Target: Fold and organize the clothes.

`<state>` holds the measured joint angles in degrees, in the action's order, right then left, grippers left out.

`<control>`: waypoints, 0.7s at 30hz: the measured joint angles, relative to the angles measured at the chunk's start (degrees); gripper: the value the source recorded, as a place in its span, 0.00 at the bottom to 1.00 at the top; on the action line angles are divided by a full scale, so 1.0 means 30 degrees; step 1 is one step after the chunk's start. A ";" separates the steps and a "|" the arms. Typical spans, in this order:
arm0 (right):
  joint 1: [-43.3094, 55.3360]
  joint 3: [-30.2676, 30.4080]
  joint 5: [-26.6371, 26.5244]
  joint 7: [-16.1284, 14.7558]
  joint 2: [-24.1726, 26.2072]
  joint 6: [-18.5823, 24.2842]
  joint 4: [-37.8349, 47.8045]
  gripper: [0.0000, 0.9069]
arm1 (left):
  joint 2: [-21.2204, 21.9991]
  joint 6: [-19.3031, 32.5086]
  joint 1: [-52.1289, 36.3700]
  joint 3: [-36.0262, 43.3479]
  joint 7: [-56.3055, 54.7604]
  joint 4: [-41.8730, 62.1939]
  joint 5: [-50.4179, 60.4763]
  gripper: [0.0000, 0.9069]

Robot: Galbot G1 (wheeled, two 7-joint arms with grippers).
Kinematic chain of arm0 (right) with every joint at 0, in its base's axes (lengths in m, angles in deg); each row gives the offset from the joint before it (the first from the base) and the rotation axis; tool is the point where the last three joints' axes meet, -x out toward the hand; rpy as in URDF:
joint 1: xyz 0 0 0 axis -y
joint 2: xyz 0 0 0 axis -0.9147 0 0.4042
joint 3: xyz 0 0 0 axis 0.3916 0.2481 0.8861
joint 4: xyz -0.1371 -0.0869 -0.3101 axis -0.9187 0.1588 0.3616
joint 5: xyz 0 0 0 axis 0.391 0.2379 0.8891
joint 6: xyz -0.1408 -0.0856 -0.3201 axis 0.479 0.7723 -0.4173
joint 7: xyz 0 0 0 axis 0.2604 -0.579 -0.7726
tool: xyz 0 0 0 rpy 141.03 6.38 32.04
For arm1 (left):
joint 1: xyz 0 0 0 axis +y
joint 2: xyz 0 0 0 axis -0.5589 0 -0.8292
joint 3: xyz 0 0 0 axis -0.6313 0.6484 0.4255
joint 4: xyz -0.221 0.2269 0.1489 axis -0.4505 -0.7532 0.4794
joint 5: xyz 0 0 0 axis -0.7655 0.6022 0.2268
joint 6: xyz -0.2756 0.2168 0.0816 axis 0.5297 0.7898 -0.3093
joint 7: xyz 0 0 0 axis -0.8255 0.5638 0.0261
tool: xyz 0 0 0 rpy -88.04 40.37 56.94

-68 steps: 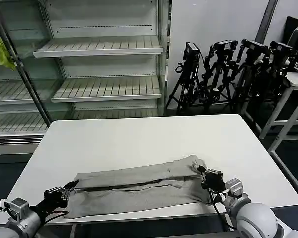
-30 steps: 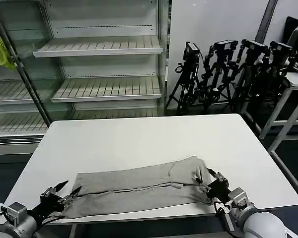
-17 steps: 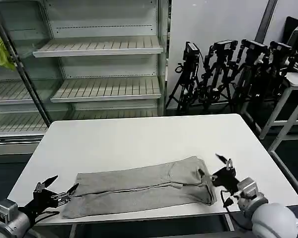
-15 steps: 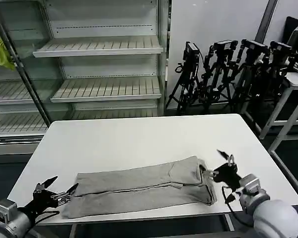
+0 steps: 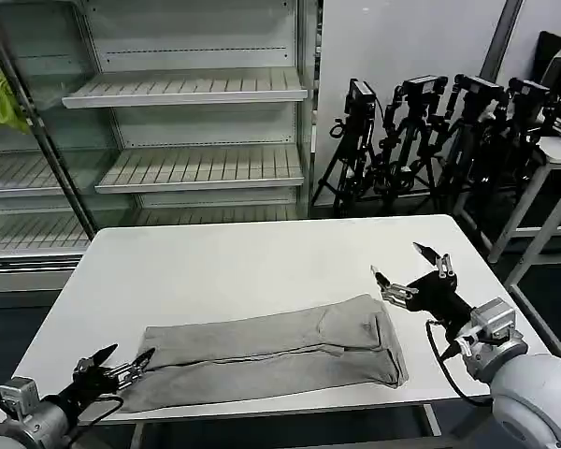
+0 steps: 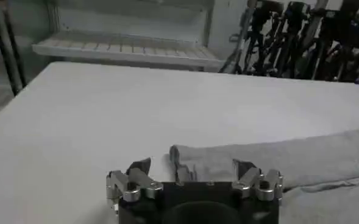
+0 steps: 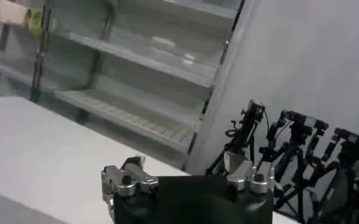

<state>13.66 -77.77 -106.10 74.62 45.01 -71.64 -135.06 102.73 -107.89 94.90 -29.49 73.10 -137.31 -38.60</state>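
We see a plain light grey T-shirt [image 5: 266,351], without visible pattern, on a white table [image 5: 262,262]. The left gripper [image 5: 115,366] and the right gripper [image 5: 412,268] are black with silver metal parts. The shelving [image 5: 187,89] behind is white. A yellow-green cloth [image 5: 2,100] hangs at its left end. The tripods [image 5: 421,140] are black.

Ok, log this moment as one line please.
stage: after fold | T-shirt: folded strip, flat on table | left gripper: open, low at shirt's left end | right gripper: open, raised above right end
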 measured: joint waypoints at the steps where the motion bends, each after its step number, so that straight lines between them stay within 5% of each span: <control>1: 0.0013 -0.0001 -0.0013 0.0006 -0.0064 -0.0003 -0.0055 1.00 | 0.0057 -0.0035 -0.0005 0.0055 -0.0004 0.0019 -0.0046 0.92; 15: -0.0385 -0.0476 -0.0098 0.0072 -0.0781 -0.0021 -0.0774 1.00 | 0.0920 -0.0200 -0.0343 0.1120 0.0148 0.0601 0.0310 0.90; 21: -0.0759 -0.0807 -0.0003 0.0074 -0.1064 -0.0001 -0.1068 1.00 | 0.1168 -0.0155 -0.0552 0.1426 0.0238 0.0760 0.0630 0.50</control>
<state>11.38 -80.19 -106.11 74.84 41.82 -71.64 -138.26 106.24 -108.36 93.24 -25.21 73.82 -135.03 -36.71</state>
